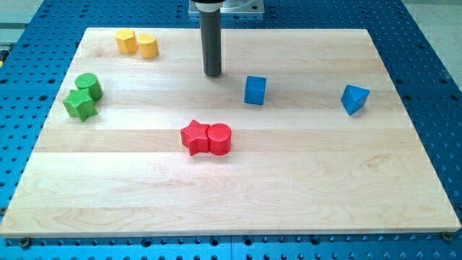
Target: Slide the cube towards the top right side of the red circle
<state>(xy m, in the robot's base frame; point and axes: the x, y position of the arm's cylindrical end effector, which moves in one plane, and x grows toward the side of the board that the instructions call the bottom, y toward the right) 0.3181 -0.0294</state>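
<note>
While my tip [212, 74] stands apart, blue cube [255, 90] lies right.

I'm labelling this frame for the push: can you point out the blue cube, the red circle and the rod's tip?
blue cube [255, 90], camera view, on its front face.
red circle [220, 137], camera view, on its round top and side.
my tip [212, 74], camera view, at the rod's very end, left of the blue cube.

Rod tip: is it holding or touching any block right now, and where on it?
Nothing is held. My tip stands on the bare board, apart from the blue cube, which lies to the view's right of it.
</note>
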